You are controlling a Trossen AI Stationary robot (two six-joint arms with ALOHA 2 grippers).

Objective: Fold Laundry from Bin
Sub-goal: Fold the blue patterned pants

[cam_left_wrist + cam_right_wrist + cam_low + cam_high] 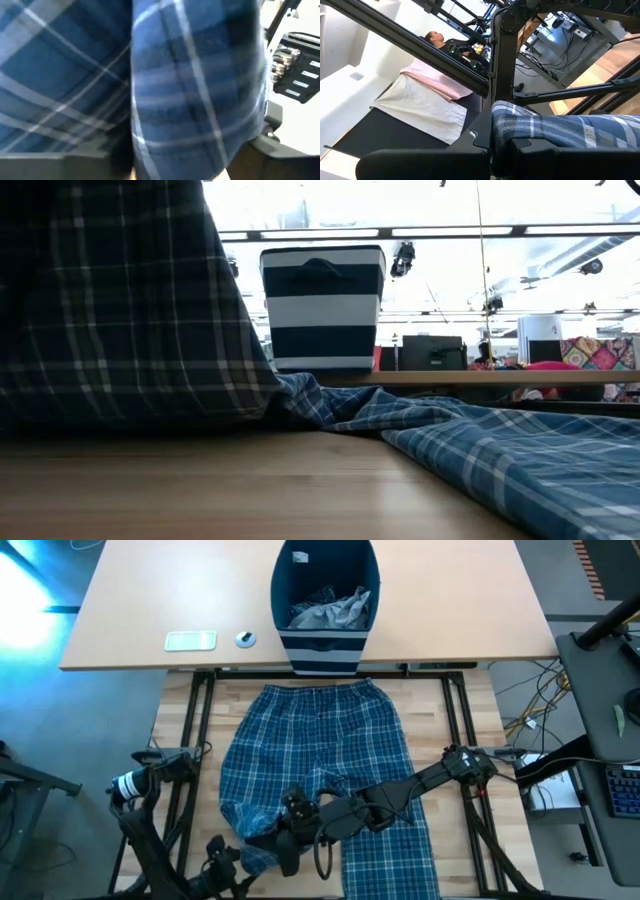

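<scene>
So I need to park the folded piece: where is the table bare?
Bare wood flanks the plaid trousers on both sides. Also the far desk, left of the bin. The near edge is crowded: both grippers grip the left leg.

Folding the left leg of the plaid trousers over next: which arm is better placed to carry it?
Right. The right gripper is shut on the plaid trousers at that bunched leg; the left gripper sits by the hem, its grip unclear.

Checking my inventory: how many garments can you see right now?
2: plaid trousers spread on the table, a grey garment in the bin. More may lie hidden beneath it.
</scene>
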